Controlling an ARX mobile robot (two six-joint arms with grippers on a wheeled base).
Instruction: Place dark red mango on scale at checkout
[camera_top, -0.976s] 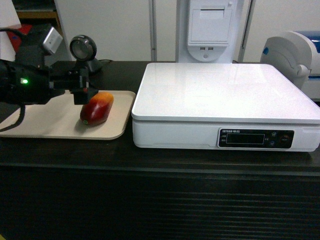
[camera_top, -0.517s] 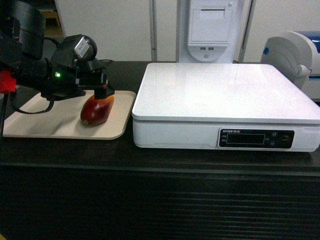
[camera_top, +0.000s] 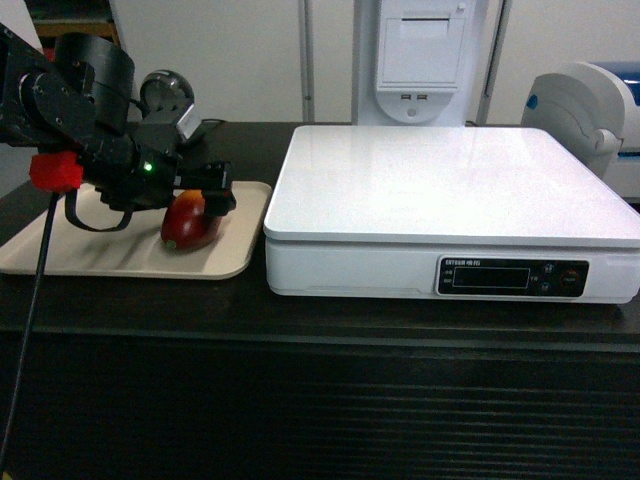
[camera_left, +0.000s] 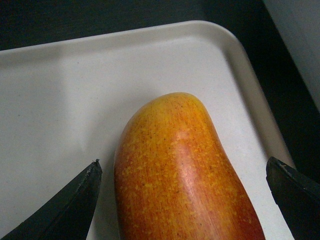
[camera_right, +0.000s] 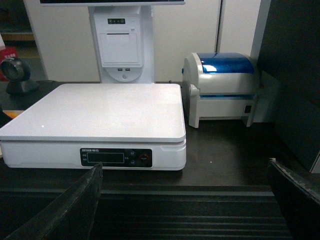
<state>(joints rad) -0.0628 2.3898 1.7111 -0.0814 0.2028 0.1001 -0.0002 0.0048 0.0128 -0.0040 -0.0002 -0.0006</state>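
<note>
Our left gripper stands wide open over the dark red mango, its two black fingers spread to either side of the fruit with tray showing between each tip and the skin, so we touch nothing and hold nothing; the mango lies directly beneath and between our fingertips, on the beige tray, its orange-yellow end pointing away from the wrist; the left arm reaches in from the left and slants down toward the fruit, wrist above and behind it; just beyond the gripper's far side, past the tray's rim, sits the scale, its white platform bare and its dark display strip on the front face; tray and scale both rest on the black checkout below our hand; our right gripper hangs well apart from all this, in front of the counter and facing the scale, its fingers spread wide with nothing between them; behind the scale from that hand stand a white receipt printer and a blue-lidded label printer.
</note>
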